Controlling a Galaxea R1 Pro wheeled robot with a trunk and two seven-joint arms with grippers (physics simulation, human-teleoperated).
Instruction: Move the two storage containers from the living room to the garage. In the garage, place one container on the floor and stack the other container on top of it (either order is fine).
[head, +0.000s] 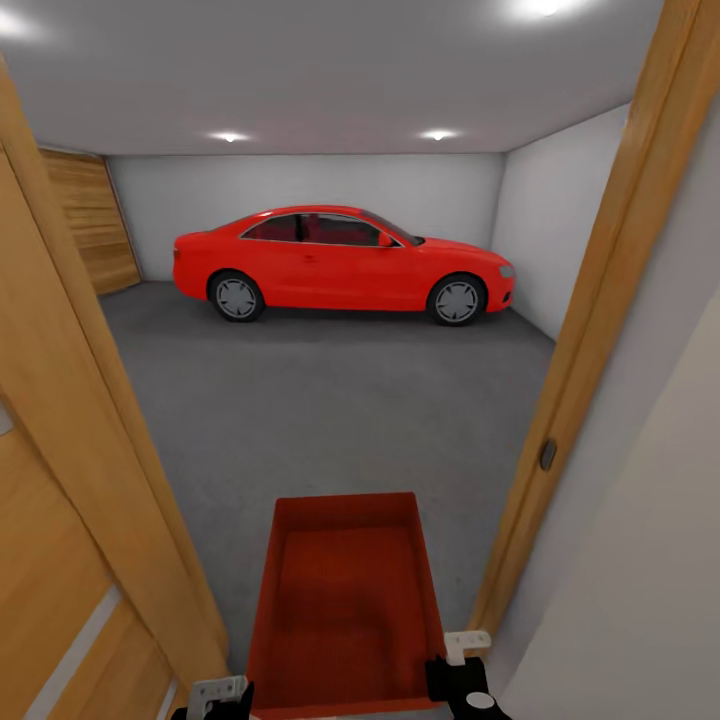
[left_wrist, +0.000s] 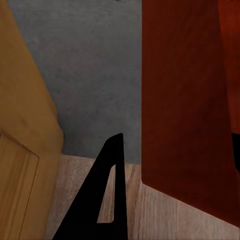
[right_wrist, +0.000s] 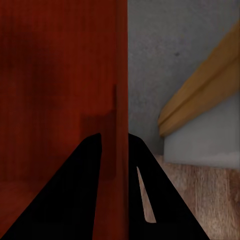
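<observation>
The biggest risk here is the doorway: the wooden door frame (head: 590, 330) stands close on the right gripper's outer side and the open plank door (head: 70, 520) close on the left gripper's outer side, so a slight yaw of the base could knock the storage container (head: 345, 600) against either and twist it out of the hold. A second risk is the hold itself. The right gripper (right_wrist: 114, 150) pinches the container's thin side wall, one finger inside and one outside, and that narrow bite could slip if the load swings. The left gripper (left_wrist: 112, 175) shows one dark finger beside the container's outer wall, apparently apart from it; whether it is spread or pressed together cannot be told.

The container is a red-orange, open-top rectangular bin with plain thin walls, empty, carried between the two grippers and stretching forward from them over the threshold, where wood planks (left_wrist: 165, 215) meet grey concrete floor (head: 340, 400). Well ahead of the grippers a red coupe (head: 340, 262) is parked.
</observation>
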